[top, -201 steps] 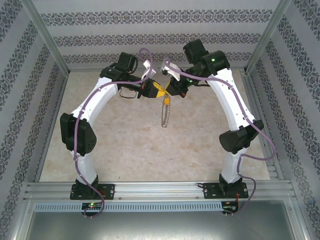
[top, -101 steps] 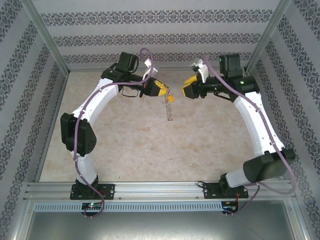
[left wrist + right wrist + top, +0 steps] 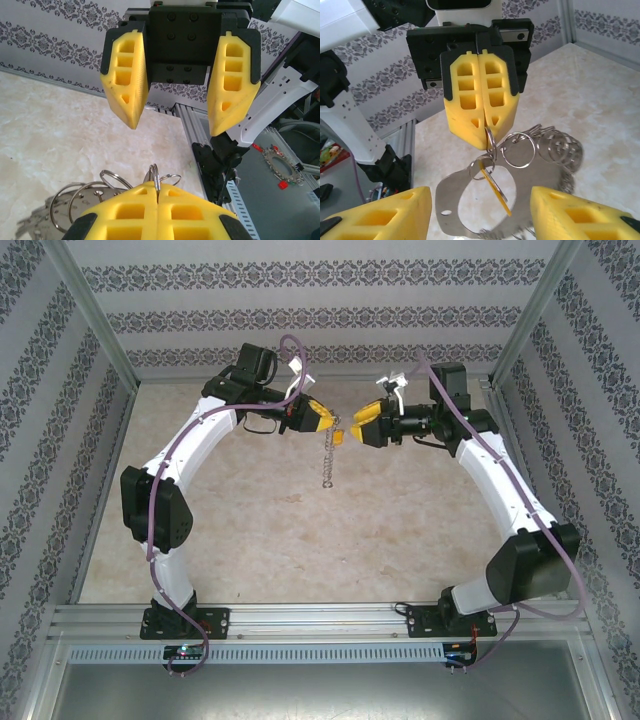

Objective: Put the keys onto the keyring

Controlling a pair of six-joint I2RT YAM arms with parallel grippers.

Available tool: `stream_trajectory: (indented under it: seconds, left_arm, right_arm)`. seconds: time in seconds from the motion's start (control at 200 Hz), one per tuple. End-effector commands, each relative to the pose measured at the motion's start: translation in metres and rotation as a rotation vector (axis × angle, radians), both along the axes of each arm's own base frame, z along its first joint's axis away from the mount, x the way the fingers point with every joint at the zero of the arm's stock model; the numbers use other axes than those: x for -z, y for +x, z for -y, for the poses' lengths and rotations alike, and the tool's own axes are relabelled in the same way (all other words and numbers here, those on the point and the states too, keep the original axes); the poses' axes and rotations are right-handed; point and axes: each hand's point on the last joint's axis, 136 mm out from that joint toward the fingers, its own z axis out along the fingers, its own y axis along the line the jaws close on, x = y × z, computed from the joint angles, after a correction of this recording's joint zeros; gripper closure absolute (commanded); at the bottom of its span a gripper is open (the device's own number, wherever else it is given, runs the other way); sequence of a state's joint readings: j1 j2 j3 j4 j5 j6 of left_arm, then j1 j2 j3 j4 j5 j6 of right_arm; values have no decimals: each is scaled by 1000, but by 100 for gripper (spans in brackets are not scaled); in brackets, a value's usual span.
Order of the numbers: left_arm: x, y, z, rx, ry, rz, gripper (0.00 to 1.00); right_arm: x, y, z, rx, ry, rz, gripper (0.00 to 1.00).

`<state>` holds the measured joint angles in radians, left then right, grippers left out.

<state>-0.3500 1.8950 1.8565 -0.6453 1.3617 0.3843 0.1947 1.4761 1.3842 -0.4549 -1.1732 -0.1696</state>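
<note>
My left gripper (image 3: 327, 421) is shut on a split ring (image 3: 490, 139) at the top of the keyring (image 3: 327, 462), which hangs below it above the table. In the right wrist view the keyring is a flat silvery ring (image 3: 448, 198) with several split rings (image 3: 560, 146) and small keys. The yellow-headed key (image 3: 495, 190) dangles from a small ring just under the left gripper (image 3: 485, 134). My right gripper (image 3: 358, 426) is open, facing the left one from the right, a short gap away. Its fingers (image 3: 385, 217) flank the hanging key without touching it.
Patterned walls and aluminium frame posts (image 3: 95, 325) enclose the marble-look table (image 3: 300, 540). A metal rail (image 3: 320, 618) runs along the near edge by the arm bases.
The right gripper let go at the ring and opened, pulled away to the right, then came back left toward it. The keyring swung under the left gripper, which stayed put.
</note>
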Motion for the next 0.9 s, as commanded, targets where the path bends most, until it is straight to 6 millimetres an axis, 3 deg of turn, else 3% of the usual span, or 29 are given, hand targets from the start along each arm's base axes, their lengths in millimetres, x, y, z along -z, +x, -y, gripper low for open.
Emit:
stream_trajectory:
  seconds: [0.0,0.33,0.395,0.5,0.669,0.894]
  left_arm:
    - [-43,-19,-2,47,-72,91,100]
    - [-49,-21,-2,54,-81,99,100]
    - [-48,-20,-2,52,-80,99,100]
    - [-49,-20,-2,50,-80,102,100]
    - [-47,-19,-1,44,-76,103,100]
    - [-49,-17,-1,38,-78,109,100]
  right_arm:
    - [-3,-7,-12,-89,48,5,45]
    - [12,0,-23,-116,40,-29,49]
    - [12,2,-24,-119,42,-32,56]
    - [13,0,-25,-131,46,-42,79]
    - [16,-4,-25,-136,41,-55,99]
    - [23,-9,-30,-141,9,-73,100]
